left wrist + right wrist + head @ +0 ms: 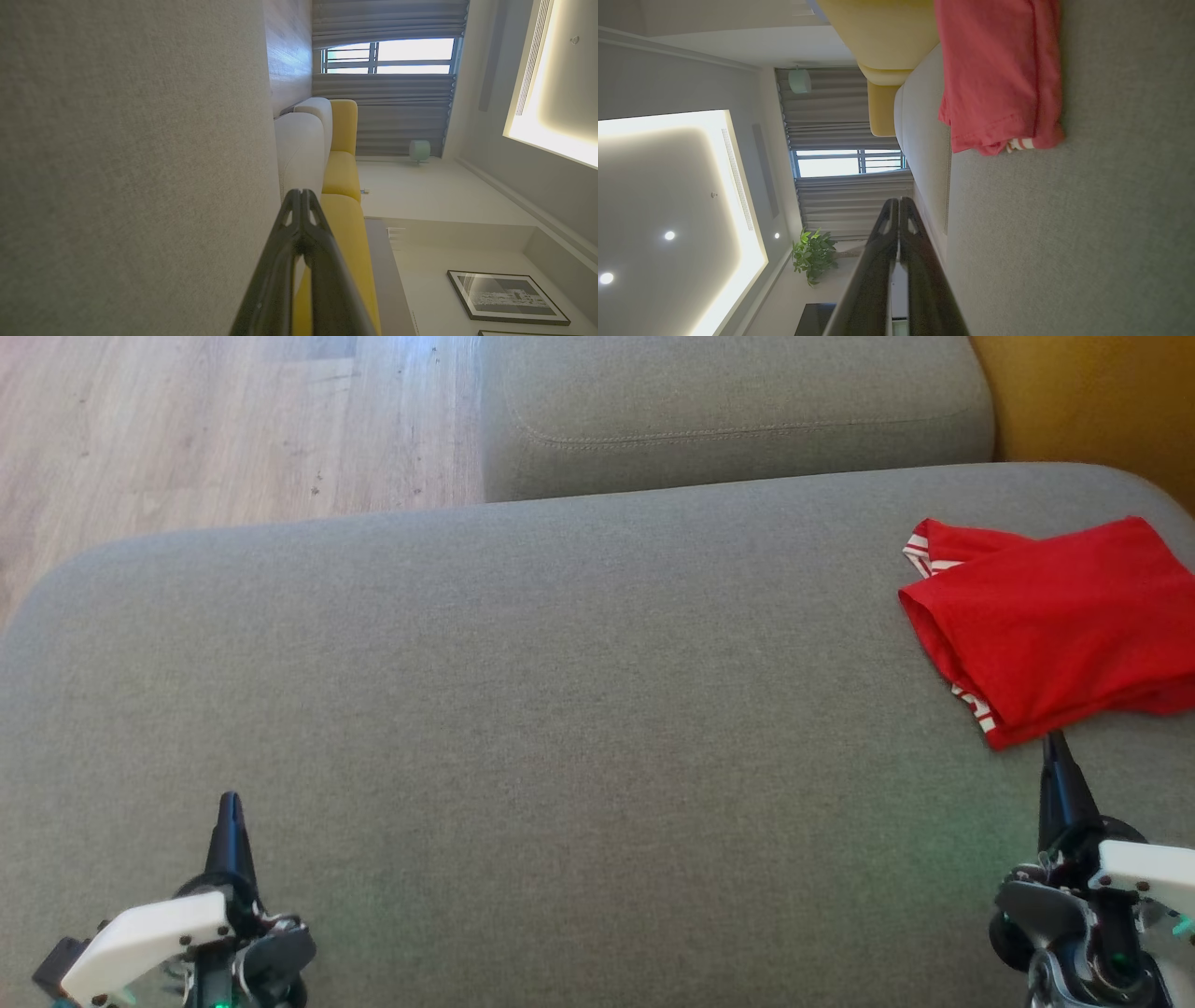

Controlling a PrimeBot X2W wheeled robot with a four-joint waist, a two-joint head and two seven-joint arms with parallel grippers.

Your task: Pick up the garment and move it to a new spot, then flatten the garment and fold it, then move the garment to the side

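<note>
Both pairs of jaws are pressed together, with nothing caught between them. In the head view the left gripper point(229, 810) sits at the lower left over the broad grey seat cushion point(560, 709), its dark fingers pointing up the picture and well apart from any cloth. Its own wrist view shows the same fingertips point(295, 205) meeting in a narrow point beside the grey fabric.

At the lower right, the right gripper point(1056, 747) points at the near edge of the garment point(1055, 625). From the head view its tip lies just beside the hem, perhaps touching it, but the right wrist view shows bare cushion between the closed fingertips point(891, 219) and the cloth.

That garment, red with red-and-white striped trim, lies folded and fairly flat at the right end of the seat cushion, reaching the right edge of the head view. Beyond it are a second grey cushion point(728, 411), a yellow cushion point(1092, 392) and a wooden floor point(233, 420).
</note>
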